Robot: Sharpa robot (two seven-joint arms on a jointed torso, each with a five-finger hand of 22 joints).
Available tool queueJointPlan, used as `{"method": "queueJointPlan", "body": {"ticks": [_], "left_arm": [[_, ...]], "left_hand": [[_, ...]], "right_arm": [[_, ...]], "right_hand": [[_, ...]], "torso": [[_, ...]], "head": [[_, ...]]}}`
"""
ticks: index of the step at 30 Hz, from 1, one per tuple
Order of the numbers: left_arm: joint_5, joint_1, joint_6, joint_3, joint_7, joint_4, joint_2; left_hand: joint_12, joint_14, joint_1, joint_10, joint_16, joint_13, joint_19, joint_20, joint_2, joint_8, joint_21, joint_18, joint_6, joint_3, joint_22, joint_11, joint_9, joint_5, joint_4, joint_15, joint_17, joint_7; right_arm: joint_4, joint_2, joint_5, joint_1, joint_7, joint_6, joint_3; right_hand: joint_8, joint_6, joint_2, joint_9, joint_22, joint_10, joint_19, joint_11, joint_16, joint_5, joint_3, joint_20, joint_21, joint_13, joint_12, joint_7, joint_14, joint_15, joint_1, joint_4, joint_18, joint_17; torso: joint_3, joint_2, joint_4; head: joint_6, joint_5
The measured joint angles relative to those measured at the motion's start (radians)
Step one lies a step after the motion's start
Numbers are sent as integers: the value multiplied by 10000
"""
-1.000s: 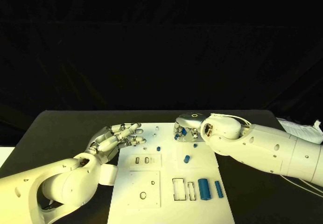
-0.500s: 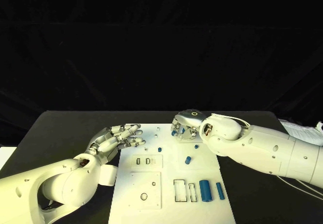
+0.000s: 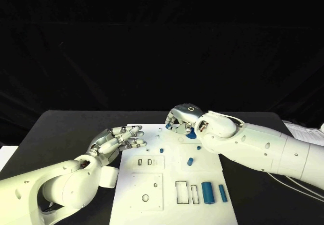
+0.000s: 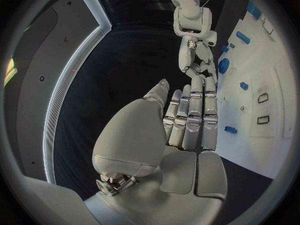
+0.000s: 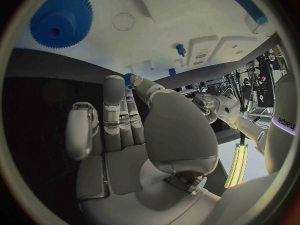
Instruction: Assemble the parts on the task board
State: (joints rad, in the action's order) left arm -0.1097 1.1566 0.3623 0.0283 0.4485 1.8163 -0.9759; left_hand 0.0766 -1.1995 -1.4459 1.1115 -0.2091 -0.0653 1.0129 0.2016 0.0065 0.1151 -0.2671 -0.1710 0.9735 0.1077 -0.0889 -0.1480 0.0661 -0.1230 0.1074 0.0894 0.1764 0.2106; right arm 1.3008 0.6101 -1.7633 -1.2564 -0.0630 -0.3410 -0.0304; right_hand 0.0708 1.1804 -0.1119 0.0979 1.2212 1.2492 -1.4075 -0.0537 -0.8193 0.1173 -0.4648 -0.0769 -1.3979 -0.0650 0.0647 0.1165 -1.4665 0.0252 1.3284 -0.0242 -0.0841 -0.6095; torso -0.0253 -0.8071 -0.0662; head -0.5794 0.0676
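Right hand (image 3: 181,123) has moved toward the far edge of the task board (image 3: 202,206) over the last second, now over the blue gear (image 5: 60,18) there; fingers closed on a smaller blue gear. Left hand (image 3: 120,139) idles at the board's left edge, fingers loosely spread, empty. Two blue cylinders (image 3: 213,192) lie at the near right; small blue pegs (image 3: 189,161) mid-board. Nothing blocks the gear.
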Motion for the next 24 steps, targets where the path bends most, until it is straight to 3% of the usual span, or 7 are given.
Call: {"method": "queueJointPlan", "body": {"ticks": [11,24], "left_arm": [[-1,48,-3,-3,0,46,-1],[-2,81,-8,-6,1,55,13]], "left_hand": [[0,0,0,0,0,0,0,0,0,0,0,2,0,0,-1,0,0,0,0,0,-1,0],[0,0,0,-35,11,0,-1,0,0,0,39,2,-21,27,5,-35,0,0,-26,0,7,21]], "right_arm": [[-391,-426,0,-1,18,-46,6],[-1022,-878,19,20,69,111,36]], "right_hand": [[-31,-16,-1,-5,19,-1,0,-1,0,-115,-47,0,0,0,0,13,0,-1,-1,-47,0,-14],[-58,-19,-110,9,18,0,40,-1,0,-153,23,-40,0,-2,0,12,0,-1,-109,-119,-2,17]], "torso": [[-12,-50,-62],[-26,-76,-72]], "head": [[-33,3],[-36,-4]]}}
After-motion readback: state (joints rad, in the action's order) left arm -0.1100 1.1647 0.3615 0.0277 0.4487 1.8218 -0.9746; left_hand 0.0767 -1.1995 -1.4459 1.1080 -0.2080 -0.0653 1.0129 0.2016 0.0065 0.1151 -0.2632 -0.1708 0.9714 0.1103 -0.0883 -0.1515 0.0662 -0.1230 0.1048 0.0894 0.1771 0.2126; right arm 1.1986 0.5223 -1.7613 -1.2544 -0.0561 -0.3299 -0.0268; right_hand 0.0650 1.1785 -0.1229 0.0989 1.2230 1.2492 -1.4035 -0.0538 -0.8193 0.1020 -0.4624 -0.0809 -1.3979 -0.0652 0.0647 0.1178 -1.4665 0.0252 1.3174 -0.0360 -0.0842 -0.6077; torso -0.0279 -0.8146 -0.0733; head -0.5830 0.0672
